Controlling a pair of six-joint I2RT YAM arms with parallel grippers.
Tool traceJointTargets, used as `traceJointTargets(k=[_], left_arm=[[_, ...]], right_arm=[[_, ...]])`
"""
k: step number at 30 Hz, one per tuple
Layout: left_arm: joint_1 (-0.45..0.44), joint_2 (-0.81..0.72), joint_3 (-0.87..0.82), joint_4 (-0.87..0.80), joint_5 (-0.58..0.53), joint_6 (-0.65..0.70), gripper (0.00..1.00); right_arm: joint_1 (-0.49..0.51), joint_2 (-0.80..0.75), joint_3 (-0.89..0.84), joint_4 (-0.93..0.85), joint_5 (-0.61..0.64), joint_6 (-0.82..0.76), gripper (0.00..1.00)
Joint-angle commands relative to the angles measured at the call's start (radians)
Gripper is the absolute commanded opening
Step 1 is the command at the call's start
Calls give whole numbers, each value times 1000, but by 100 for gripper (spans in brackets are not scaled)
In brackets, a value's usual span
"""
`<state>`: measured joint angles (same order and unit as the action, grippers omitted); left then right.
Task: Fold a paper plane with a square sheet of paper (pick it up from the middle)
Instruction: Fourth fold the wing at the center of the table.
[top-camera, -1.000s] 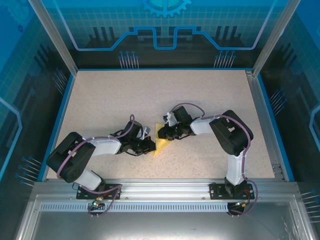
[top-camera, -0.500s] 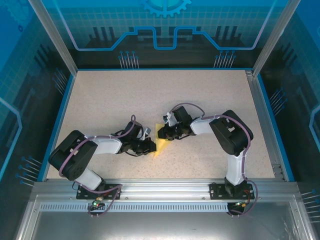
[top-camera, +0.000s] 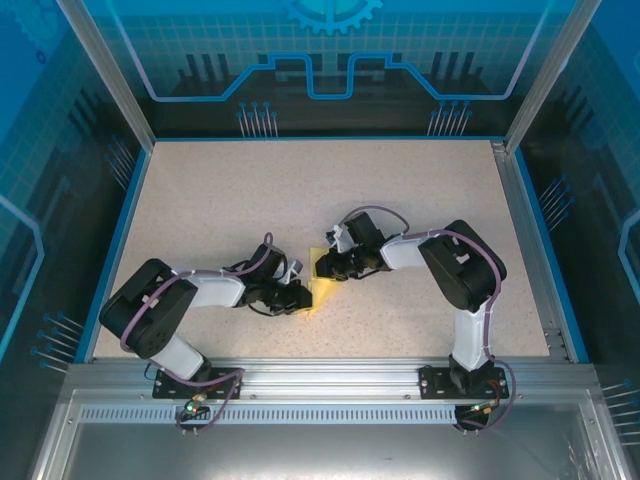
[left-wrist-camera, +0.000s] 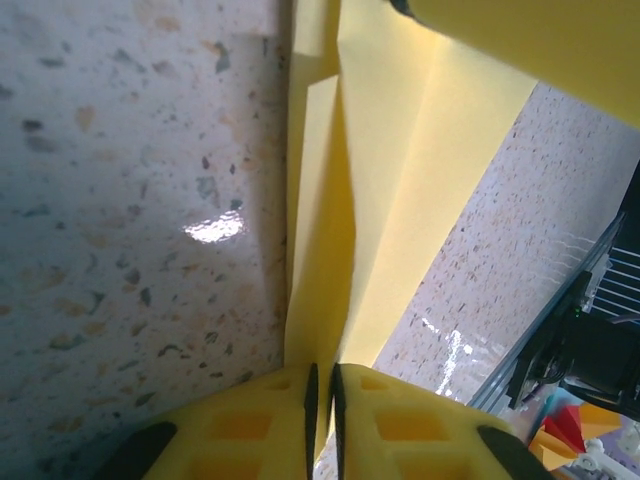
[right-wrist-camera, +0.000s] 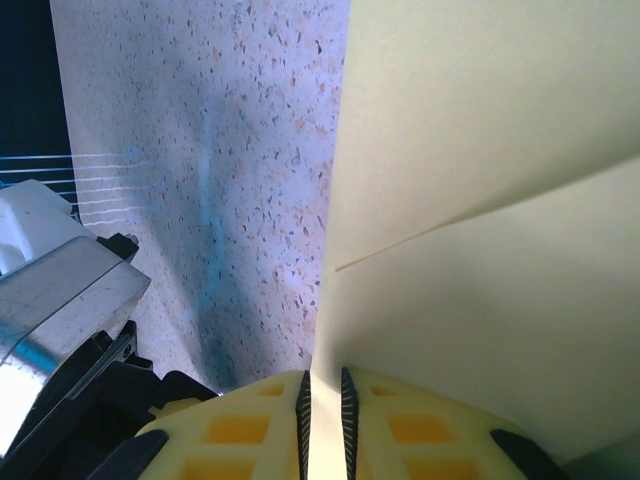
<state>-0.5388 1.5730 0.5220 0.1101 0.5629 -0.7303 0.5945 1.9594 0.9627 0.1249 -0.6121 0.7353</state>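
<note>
The yellow paper (top-camera: 321, 283), folded partway into layered flaps, lies low over the table middle between both arms. My left gripper (top-camera: 303, 292) is shut on its near-left edge; the left wrist view shows the paper (left-wrist-camera: 380, 190) running up from the pinched pads (left-wrist-camera: 250, 425) with creased flaps. My right gripper (top-camera: 328, 266) is shut on the far-right edge; in the right wrist view the pale sheet (right-wrist-camera: 500, 200) rises from between the pads (right-wrist-camera: 390, 425) with one diagonal crease. The paper's middle is partly hidden by the fingers in the top view.
The speckled table (top-camera: 400, 200) has a blue raised border (top-camera: 118, 235) on the left and a metal rail (top-camera: 320, 370) along the near edge. The left arm's hardware (right-wrist-camera: 60, 310) appears at the right wrist view's left side.
The left gripper has shifted slightly down and toward the near side with the paper edge. The right arm has barely moved.
</note>
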Motion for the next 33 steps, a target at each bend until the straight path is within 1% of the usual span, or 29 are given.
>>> traceJointTargets(k=[1,4,7,8,10,13,16,18,20,21,23,26,33], left_arm=[[-4,33,4,-48,25,27,9],[-4,28,3,-51,30,26,0],[-3,18,-1,-61,38,27,0],[-4,17,-1,-68,43,32,0],[-4,10,2,-86,47,41,6],[-3,-4,0,-77,77,40,10],[-4,-6,12,-118,82,65,9],[-3,0,17,-150,77,77,5],[-4,9,21,-174,75,80,4],[-3,14,15,-163,91,77,4],[-3,22,12,-164,121,83,10],[-3,15,9,-202,110,93,13],[-4,-5,0,-192,99,79,10]], right_arm=[[-4,62,-27,-99,60,-23,19],[-4,62,-27,-103,60,-24,20],[-5,64,-25,-105,61,-26,20],[-3,64,-25,-106,62,-27,20],[-4,65,-23,-110,63,-28,20],[-4,67,-24,-115,69,-33,20],[-5,70,-27,-118,75,-36,20],[-4,75,-26,-120,75,-38,20],[-4,76,-28,-118,75,-37,20],[-5,78,-29,-120,77,-38,20],[-4,80,-30,-122,78,-40,20],[-6,78,-32,-122,79,-40,20],[-5,82,-30,-124,83,-40,20]])
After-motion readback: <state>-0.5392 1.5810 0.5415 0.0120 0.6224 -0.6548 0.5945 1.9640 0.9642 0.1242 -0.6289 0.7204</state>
